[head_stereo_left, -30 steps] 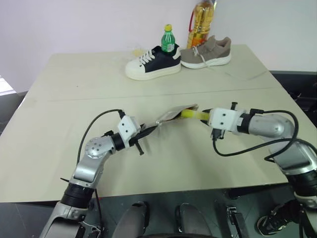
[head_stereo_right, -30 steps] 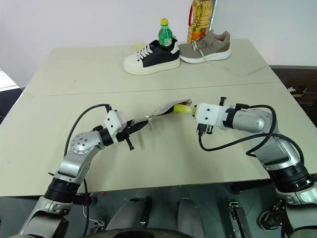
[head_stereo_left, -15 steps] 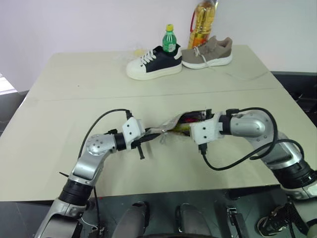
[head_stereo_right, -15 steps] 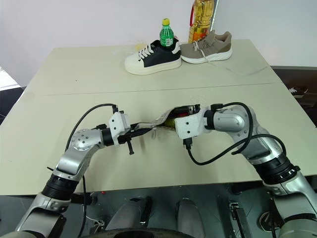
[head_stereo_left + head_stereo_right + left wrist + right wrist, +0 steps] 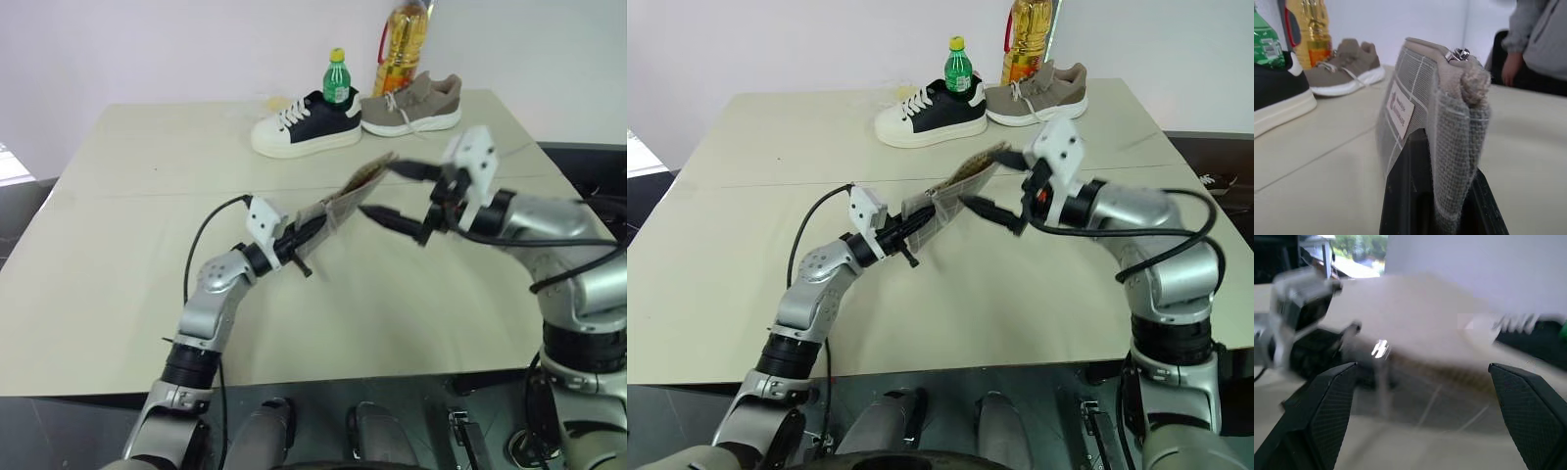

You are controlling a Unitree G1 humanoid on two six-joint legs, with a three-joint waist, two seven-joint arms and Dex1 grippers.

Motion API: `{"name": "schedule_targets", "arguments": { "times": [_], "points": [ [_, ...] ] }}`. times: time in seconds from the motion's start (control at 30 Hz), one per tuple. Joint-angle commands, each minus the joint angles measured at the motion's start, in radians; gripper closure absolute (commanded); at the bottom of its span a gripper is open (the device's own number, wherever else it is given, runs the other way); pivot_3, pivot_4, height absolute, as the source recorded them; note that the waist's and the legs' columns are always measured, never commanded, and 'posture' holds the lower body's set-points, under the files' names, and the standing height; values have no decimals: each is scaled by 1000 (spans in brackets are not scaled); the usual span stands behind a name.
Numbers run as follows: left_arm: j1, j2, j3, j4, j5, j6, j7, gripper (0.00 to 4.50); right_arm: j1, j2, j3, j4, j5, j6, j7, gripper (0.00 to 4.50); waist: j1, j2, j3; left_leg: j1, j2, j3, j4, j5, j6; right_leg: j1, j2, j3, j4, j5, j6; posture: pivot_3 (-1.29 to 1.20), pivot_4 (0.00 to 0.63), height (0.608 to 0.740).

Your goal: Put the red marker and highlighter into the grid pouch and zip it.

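The grid pouch [image 5: 345, 194] is grey with white lines and hangs tilted above the table, its far end raised. My left gripper [image 5: 297, 236] is shut on its lower end. In the left wrist view the pouch's white label [image 5: 1399, 104] and metal zipper pull [image 5: 1458, 54] show at the top edge. My right gripper [image 5: 392, 194] is open wide just right of the pouch's raised end, with nothing between its fingers [image 5: 1317, 416]. The red marker and the highlighter are hidden.
At the table's [image 5: 137, 196] far edge stand a black-and-white shoe [image 5: 304, 122], a grey shoe [image 5: 413, 101], a green bottle [image 5: 336, 76] and a yellow oil bottle [image 5: 402, 44]. A person in a grey sleeve [image 5: 1542, 39] stands beyond the table.
My right gripper pushed the highlighter into the pouch's mouth, then opened, rose and rolled away empty. My left gripper lifted the pouch and tilted it upward. The highlighter is out of sight.
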Motion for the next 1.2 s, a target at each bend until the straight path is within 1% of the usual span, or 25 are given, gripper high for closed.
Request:
{"name": "schedule_targets", "arguments": {
  "times": [0.03, 0.13, 0.2, 0.23, 0.3, 0.4, 0.43, 0.47, 0.57, 0.7, 0.83, 0.9, 0.97, 1.07, 1.17, 1.2],
  "points": [
    [-28, -28, 6, -16, -14, -13, 22, 4500, 29, 104, 52, -46, 18, 59, -134, 63, -6, 0, 0, 0, 0, 0, 0, 0, 0, -1, 0, 0, 0, 0, 0, 0, 150, 740],
    [-28, -37, 3, -20, -14, -11, 21, 4500, 26, 157, 92, -27, -8, 50, -193, 63, -7, 1, 0, 0, 0, 1, 0, 0, 0, -2, 1, 1, 1, 0, 0, 0, 150, 740],
    [-23, -39, -1, -28, -12, -10, 21, 4500, 3, 204, 100, 10, -16, 54, -248, 606, -5, 1, 0, 0, 0, 1, 1, 0, 0, -1, 1, 1, 1, 0, 0, 0, 150, 740],
    [-19, -36, -5, -32, -8, -11, 20, 4500, -4, 217, 103, 19, -16, 52, -261, 953, -3, 1, 0, 0, 0, 1, 1, 0, 0, -1, 2, 1, 1, 0, 0, 0, 150, 740],
    [-13, -32, -8, -36, -3, -13, 19, 4500, -12, 231, 98, 27, -9, 53, -277, 1979, 0, 1, 0, 0, 0, 1, 2, 0, 0, -1, 3, 1, 1, 0, 0, 0, 150, 740],
    [-5, -20, -4, -40, 0, -15, 20, 4500, -20, 226, 100, 35, -5, 49, -281, 3620, 0, 1, 0, 0, 0, 0, 3, 0, 0, 0, 3, 1, 1, 0, 0, 0, 150, 740],
    [-2, -16, -3, -41, 1, -17, 20, 4500, -22, 221, 102, 38, -6, 46, -279, 4096, 0, 1, 0, 0, 0, 0, 3, 0, 0, 0, 3, 1, 1, 0, 0, 0, 150, 740],
    [1, -12, -3, -42, 3, -18, 20, 4500, -24, 215, 103, 40, -8, 42, -277, 4455, -1, 1, 0, 0, 0, 0, 3, 0, 0, 0, 3, 1, 1, 0, 0, 0, 150, 740],
    [18, 16, -3, -48, 22, -31, 19, 4500, -46, 190, 91, 68, -29, 22, -282, 4455, -3, 1, 0, 0, 0, 0, 3, 0, 0, 0, 3, 1, 1, 0, 1, 0, 150, 740],
    [47, 66, 9, -67, 34, -46, 10, 4500, -82, 115, 46, 155, -85, -33, -306, 4455, -3, 1, 0, 0, 0, 0, 3, 0, 0, 0, 3, 1, 1, 0, 0, 0, 150, 740],
    [101, 135, 43, -115, 9, -37, -15, 4500, -150, 23, -21, 349, -179, -132, -382, 4455, -1, 1, 0, 0, 0, 1, 3, 0, 0, 0, 3, 1, 1, 0, 0, 0, 150, 740],
    [126, 163, 51, -137, 2, -32, -26, 4500, -167, -14, -20, 422, -217, -180, -395, 4455, 0, 1, 0, -1, 0, 1, 3, 0, 1, 0, 3, 1, 1, 0, 0, 0, 150, 740],
    [144, 185, 56, -155, -2, -26, -35, 4500, -163, -36, -1, 449, -224, -206, -366, 4455, -3, 1, 0, -1, 0, 1, 3, 0, 1, 0, 2, 1, 0, 0, 0, 0, 150, 740],
    [154, 202, 55, -165, 3, -25, -35, 4500, -140, -43, 30, 426, -211, -222, -321, 4455, -9, 1, 0, -1, 1, 1, 2, 0, 1, -1, 2, 1, 1, 0, 0, 0, 150, 740],
    [167, 217, 46, -183, -8, -2, -48, 4500, -77, -81, 94, 348, -187, -227, -199, 4455, -6, 1, 0, -1, 1, 1, 2, 0, 1, -1, 2, 1, 1, 0, 0, 0, 150, 740],
    [171, 222, 43, -189, -14, 8, -54, 4178, -61, -91, 106, 336, -184, -230, -173, 4212, -6, 1, 0, -1, 1, 1, 2, -1, 1, -1, 1, 1, 0, 0, 0, 0, 150, 740]
  ]
}}
